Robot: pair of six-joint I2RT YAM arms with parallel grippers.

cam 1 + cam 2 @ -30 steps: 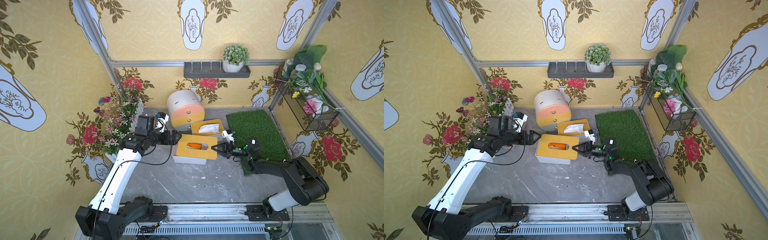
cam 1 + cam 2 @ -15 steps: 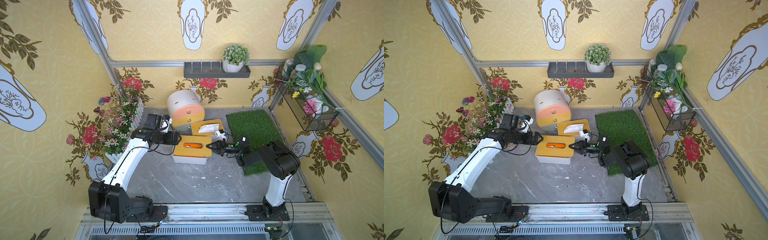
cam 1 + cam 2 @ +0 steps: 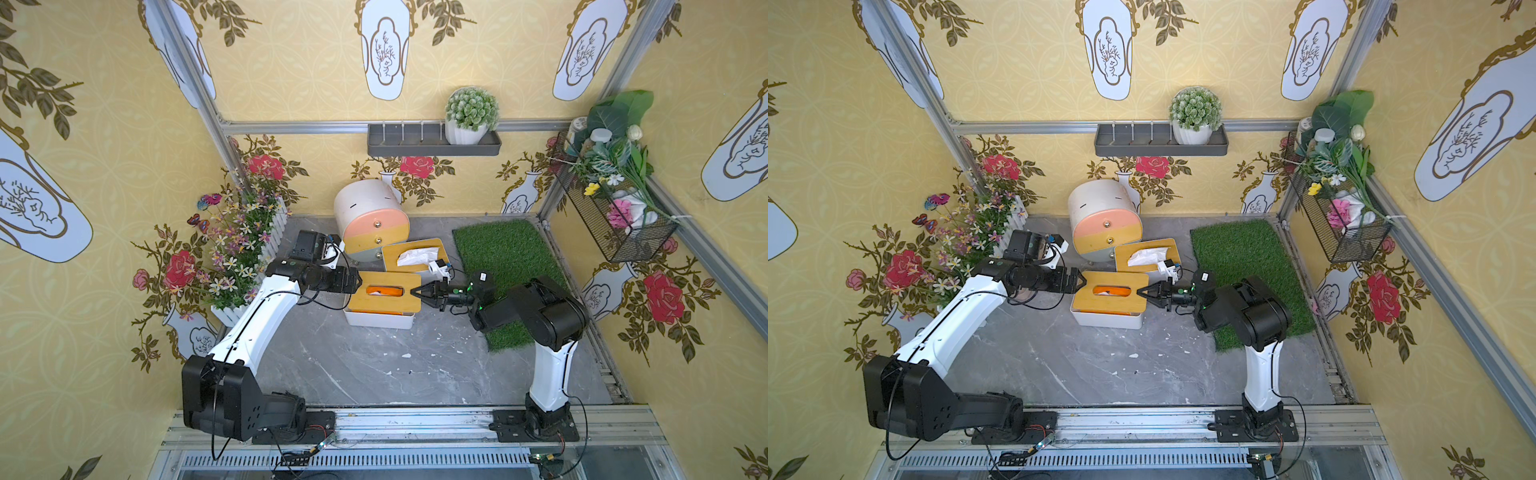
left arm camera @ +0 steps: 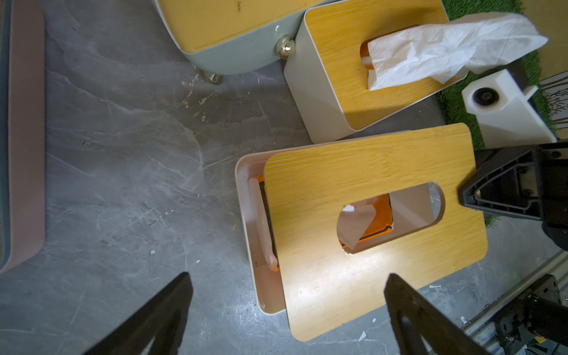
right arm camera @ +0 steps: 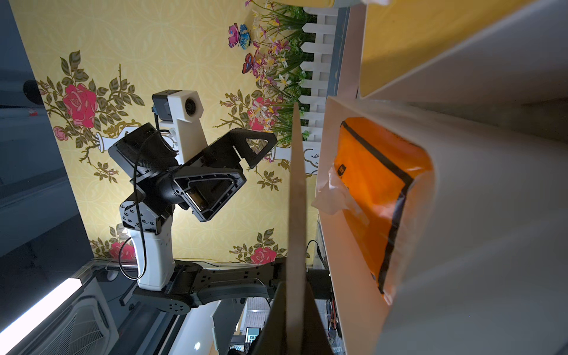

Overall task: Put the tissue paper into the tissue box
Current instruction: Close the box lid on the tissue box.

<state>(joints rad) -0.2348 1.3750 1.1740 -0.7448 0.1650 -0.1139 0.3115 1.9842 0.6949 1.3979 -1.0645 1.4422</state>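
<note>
From where I stood, the orange tissue pack (image 4: pixel 379 215) lay inside the white tissue box (image 3: pixel 378 319) in the middle of the grey tabletop (image 3: pixel 353 365), visible in both top views through the oval slot of the wooden lid (image 3: pixel 382 305) and as a strip along the lid's front edge. The lid was not seated. In the left wrist view it sat skewed and shifted off one end of the box, leaving a strip of the interior uncovered, and in the right wrist view there was a clear gap between its thin edge (image 5: pixel 296 199) and the box rim. The right gripper (image 3: pixel 417 291) had its jaws pressed together on the lid's edge on the side toward the grass mat (image 3: pixel 503 257). The left gripper (image 3: pixel 355 281) was at the opposite end of the box with its fingers spread wide, holding nothing. Just behind stood a second tissue box (image 3: pixel 436 246) with a white tissue (image 3: pixel 417 256) sticking out of its slot, close beside a rounded drawer cabinet (image 3: pixel 370 216).
</note>
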